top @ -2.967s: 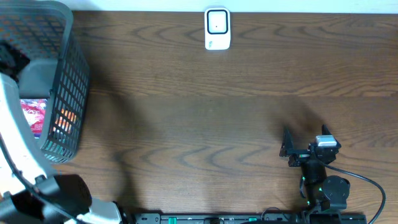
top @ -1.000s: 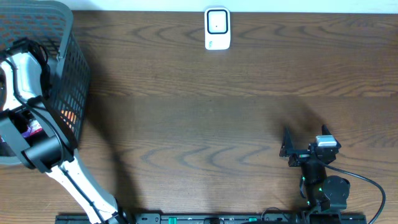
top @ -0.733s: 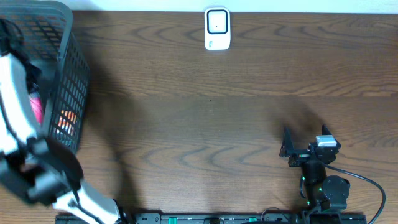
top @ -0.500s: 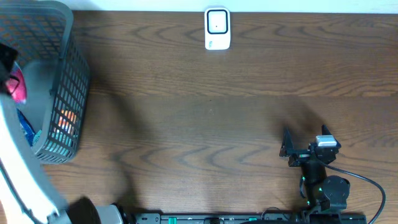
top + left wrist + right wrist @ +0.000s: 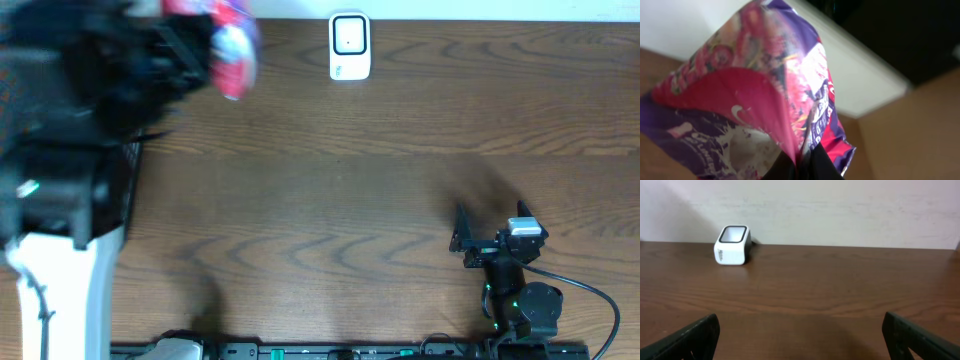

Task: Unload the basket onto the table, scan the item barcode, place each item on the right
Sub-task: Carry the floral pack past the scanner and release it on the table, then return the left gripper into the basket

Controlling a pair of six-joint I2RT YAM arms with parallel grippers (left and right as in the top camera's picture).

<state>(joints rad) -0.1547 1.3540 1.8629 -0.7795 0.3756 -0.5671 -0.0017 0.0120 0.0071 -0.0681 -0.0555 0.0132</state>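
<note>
Nearest, by the front edge of the surface [image 5: 330, 200]: right fingers [image 5: 695, 336] parked low, spread wide, holding nothing.

Farther back and to the left, raised close to the overhead camera and blurred there: left fingers [image 5: 822, 167] closed tight on one thin edge of a pink-and-purple packet [image 5: 765, 100], held clear of the surface.

At the far edge, well apart from the packet: white scanner [image 5: 349, 46], standing upright, dark window tilted upward.

Step in hand, as judged: carrying the packet across to the scanner. To do it well:
- Bring the packet down near the window, just above and in front of it, not touching.
- Turn the barcode panel toward the window. No barcode legible in either view, so cannot tell which face to present; rotate slowly until one shows.
- Expect crinkled, glossy film; hold it flat and pause there.
- Move gently, since a pinch on a thin edge probably lets the packet swing.

Container: dark mesh basket [image 5: 130, 165] at the left end, almost wholly hidden under the left arm [image 5: 60, 150]. Only a strip of wall visible; cannot tell the contents.
</note>
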